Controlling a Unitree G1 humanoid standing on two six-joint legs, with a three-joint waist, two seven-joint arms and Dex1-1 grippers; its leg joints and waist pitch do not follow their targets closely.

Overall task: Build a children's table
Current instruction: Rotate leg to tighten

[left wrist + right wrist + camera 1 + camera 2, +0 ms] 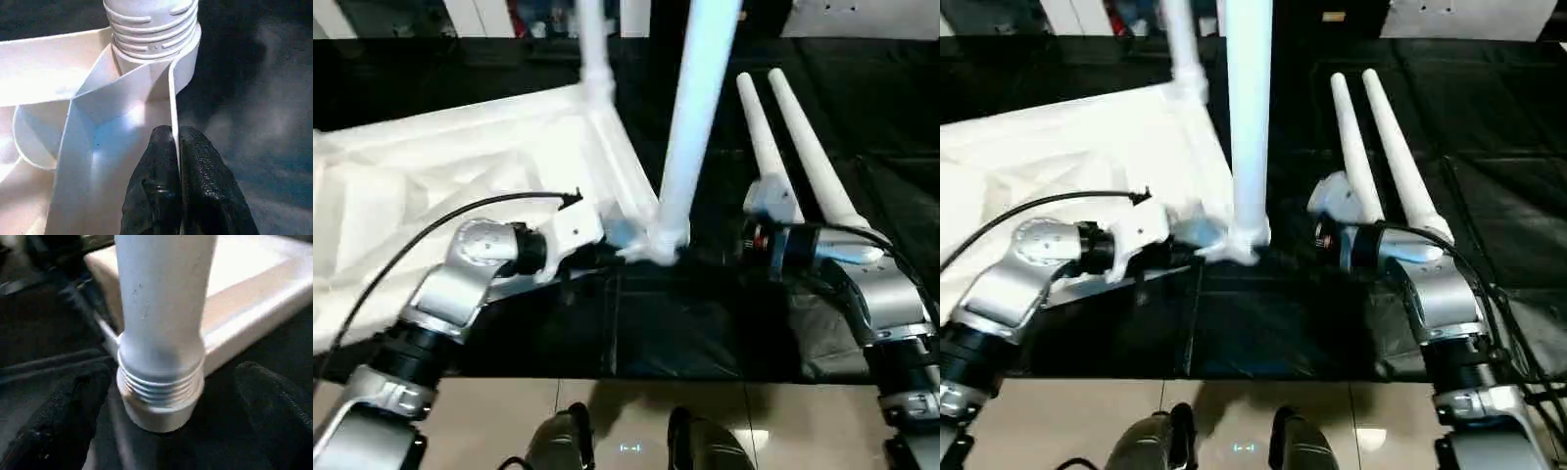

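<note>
Pinching the tabletop rim [172, 103], left fingers [161, 196] hold closed; right fingers [271, 406], spread wide, flank the upright leg [161, 323], empty.

The upturned table top [431, 186] lay at the black mat's [705, 333] left, one leg [690, 137] upright in its near-right corner socket, two loose legs [793, 147] lying at the right.

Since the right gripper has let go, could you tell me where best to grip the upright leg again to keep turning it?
Low on the smooth tube of the upright leg, just above its threads, coming level from the right gripper's side: the open fingers already flank it there.
</note>
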